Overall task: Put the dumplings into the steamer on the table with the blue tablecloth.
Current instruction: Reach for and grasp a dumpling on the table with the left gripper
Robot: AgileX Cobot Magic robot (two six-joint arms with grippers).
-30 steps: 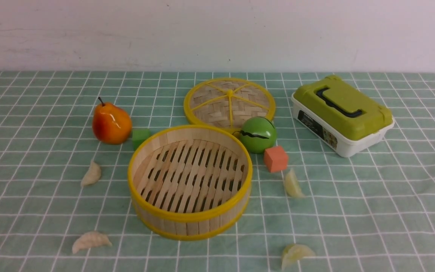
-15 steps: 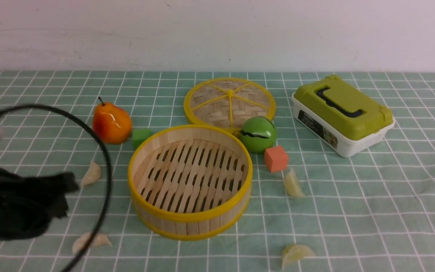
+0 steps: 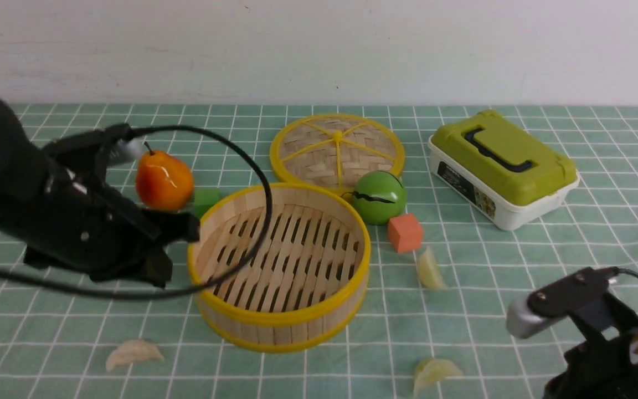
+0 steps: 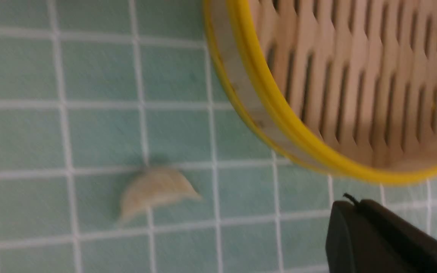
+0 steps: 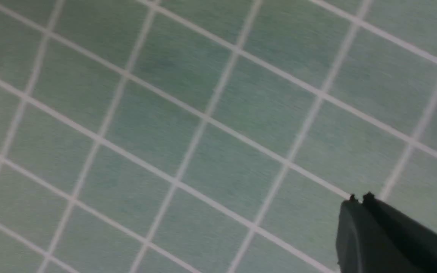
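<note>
Front view showed me the blue tablecloth (image 3: pixel 518 310) covering the table (image 3: pixel 31 332). Nearest, two dumplings (image 3: pixel 132 353) lay crosswise; a third dumpling (image 3: pixel 430 270) pointed away, just beside the orange cube (image 3: pixel 405 233). Left gripper (image 4: pixel 357 203) and right gripper (image 5: pixel 359 198) were pinched together, empty. The steamer (image 3: pixel 277 320) sat mid-table, a black cable (image 3: pixel 263 188) crossing it; pear (image 3: pixel 164 180), lid (image 3: pixel 336 149), box (image 3: pixel 502 166) and white wall (image 3: pixel 319 50) behind.

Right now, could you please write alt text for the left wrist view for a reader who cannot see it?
A pale crescent dumpling lies on the grid-lined green tablecloth, apart from the yellow-rimmed bamboo steamer, whose slatted bottom is empty where visible. The dark left gripper shows at one corner.
</note>
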